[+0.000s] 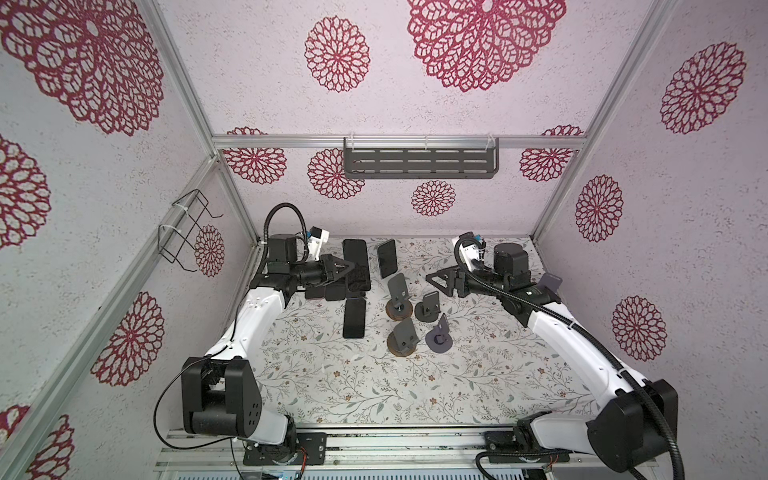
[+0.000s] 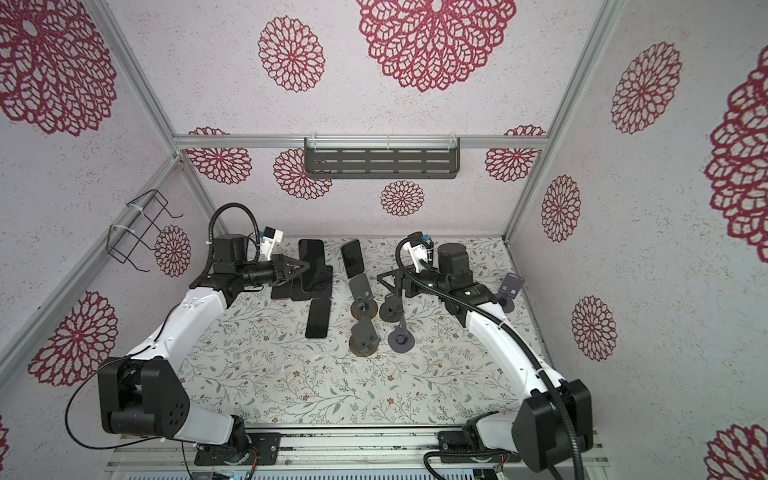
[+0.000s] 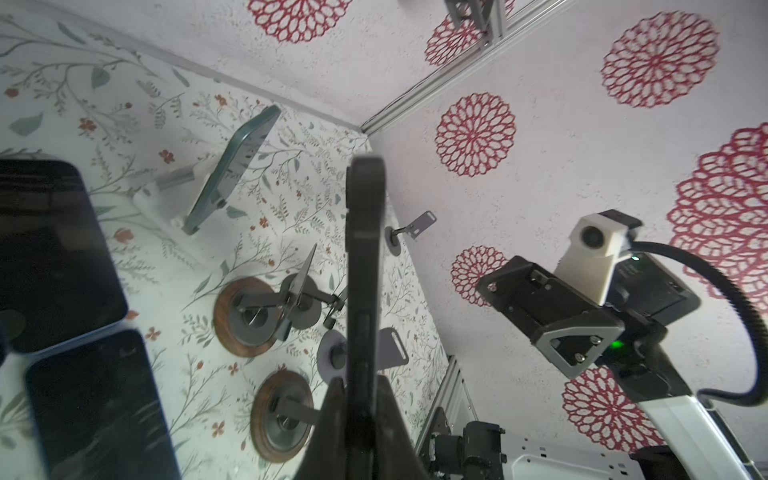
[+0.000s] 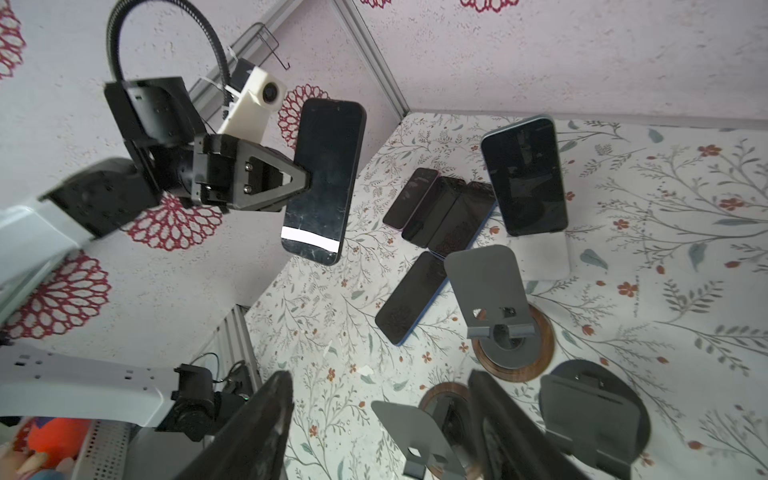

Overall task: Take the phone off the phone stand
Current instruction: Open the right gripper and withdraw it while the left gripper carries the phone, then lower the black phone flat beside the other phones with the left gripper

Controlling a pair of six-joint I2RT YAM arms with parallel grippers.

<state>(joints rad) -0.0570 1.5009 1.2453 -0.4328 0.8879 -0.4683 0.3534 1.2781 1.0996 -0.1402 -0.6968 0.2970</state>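
Over the desk (image 1: 374,395) your left fingers (image 4: 291,183) gripped a freed phone (image 4: 328,166), right fingers (image 4: 257,428) released; another phone (image 4: 525,178) sat propped.

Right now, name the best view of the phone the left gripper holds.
Right wrist view: the phone faces it whole, left gripper clamped on one edge. Both top views show it dark above other phones; the left wrist view, only its thin edge.

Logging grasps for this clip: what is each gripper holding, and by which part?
The left gripper is shut on a phone, clamping one long edge at about mid-length. The right gripper is open and holds nothing.
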